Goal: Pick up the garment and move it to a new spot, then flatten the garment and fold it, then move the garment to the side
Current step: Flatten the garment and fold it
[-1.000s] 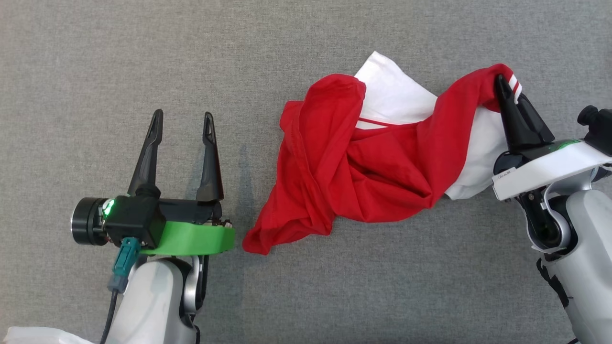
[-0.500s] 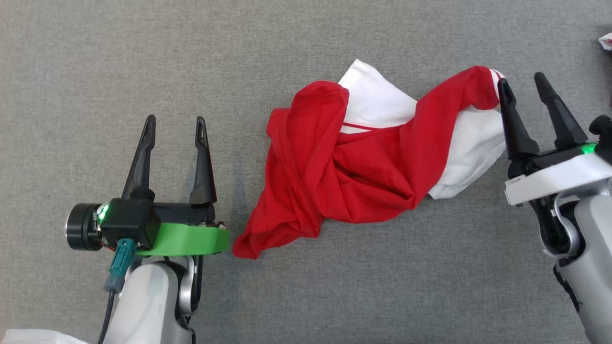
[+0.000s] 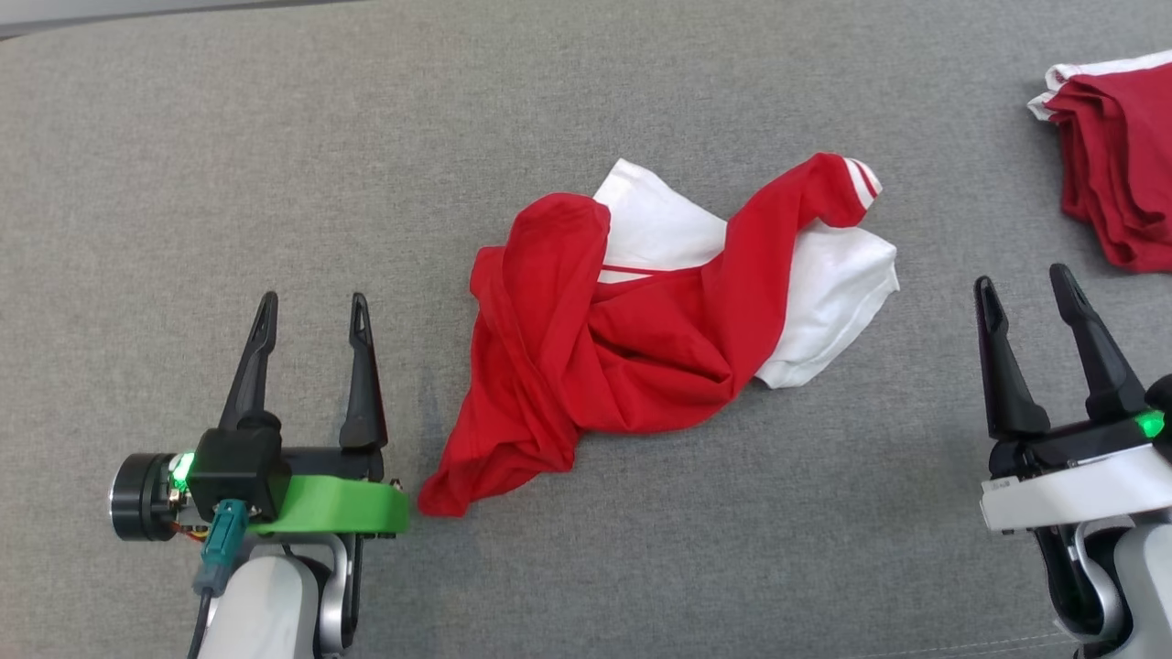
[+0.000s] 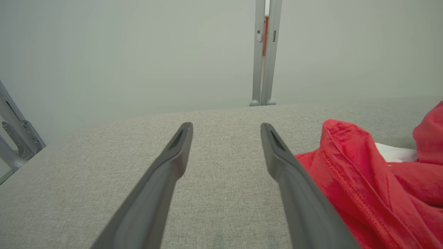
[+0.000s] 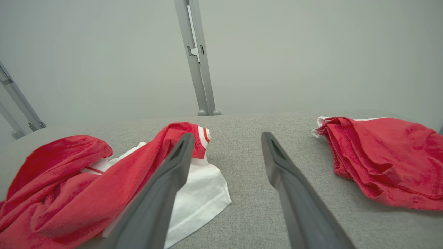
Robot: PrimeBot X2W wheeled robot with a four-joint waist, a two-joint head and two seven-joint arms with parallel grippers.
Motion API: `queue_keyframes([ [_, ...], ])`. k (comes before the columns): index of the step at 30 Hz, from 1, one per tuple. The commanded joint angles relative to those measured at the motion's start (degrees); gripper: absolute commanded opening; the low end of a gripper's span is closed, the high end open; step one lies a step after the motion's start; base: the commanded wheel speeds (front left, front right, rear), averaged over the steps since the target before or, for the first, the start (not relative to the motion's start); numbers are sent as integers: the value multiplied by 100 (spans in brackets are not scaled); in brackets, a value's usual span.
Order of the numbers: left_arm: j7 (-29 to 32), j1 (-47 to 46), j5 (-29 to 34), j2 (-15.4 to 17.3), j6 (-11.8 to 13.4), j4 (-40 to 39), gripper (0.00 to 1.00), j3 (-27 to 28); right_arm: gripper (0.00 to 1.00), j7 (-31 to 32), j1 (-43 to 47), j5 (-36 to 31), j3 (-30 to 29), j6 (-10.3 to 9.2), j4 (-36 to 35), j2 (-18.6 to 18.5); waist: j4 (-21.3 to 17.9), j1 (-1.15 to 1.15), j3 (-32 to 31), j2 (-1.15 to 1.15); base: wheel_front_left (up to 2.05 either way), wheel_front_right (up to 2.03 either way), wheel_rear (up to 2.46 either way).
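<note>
Mid-frame on the grey bench (image 3: 275,137) lies the garment (image 3: 641,339): a red & white tee, crumpled and twisted, its striped cuff toward upper right. Left end effector (image 3: 311,307), lower left, and right end effector (image 3: 1024,279), lower right, both gape wide w/ nothing held. They flank it, prob. ready to flatten it. Another red pile (image 3: 1112,156) sits upper right, well apart.

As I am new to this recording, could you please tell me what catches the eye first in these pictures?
A crumpled red and white garment lies in the middle of the grey padded surface. The left gripper and the right gripper stand open and empty on either side of it. A folded red pile sits at the far right, beyond the right gripper.
</note>
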Motion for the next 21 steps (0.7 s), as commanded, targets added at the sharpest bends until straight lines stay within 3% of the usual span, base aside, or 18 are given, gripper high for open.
queue_keyframes([
  [1, -2, 107, -36, 63, 6, 17, 100, 21, 100, -12, 148, -53, -24, 2, -86, 38, -125, 0, -185, 0, 0, 0, 0],
  [21, 49, 315, -113, 110, 46, 17, 100, -114, 100, 283, 633, -176, -123, 2, -543, 214, -159, 0, -377, 0, 0, 0, 0],
])
